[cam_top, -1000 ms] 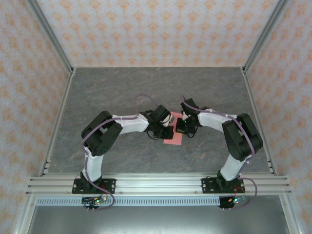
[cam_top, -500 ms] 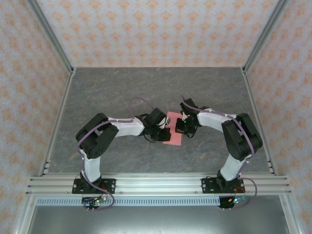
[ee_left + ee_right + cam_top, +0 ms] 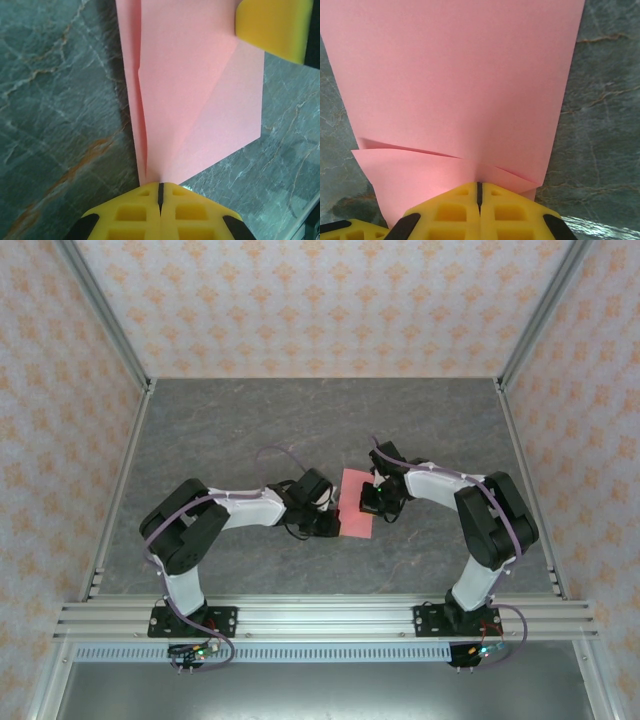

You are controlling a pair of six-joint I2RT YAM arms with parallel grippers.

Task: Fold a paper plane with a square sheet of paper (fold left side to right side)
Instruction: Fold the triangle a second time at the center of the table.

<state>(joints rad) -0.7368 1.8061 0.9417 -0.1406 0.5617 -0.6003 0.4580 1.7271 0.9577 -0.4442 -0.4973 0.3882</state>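
Got the square sheet of paper (image 3: 353, 500) lying flat, creased narrower, straight ahead of both sets of jaws. Seeing loose flap edges lifting slightly just in front of the right gripper (image 3: 479, 192). Loads of bare table (image 3: 220, 430) beyond and to either side. Left gripper (image 3: 160, 192) closed on nothing, tips at the sheet's corner; right closed too, pressing on the paper. Both arms bent, elbows out, wrists low

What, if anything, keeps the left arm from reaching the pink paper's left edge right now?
Nothing visible, so probably yes: the left gripper, shut, sits right at the edge of the square sheet of paper, with the right gripper on the opposite side and out of its way.
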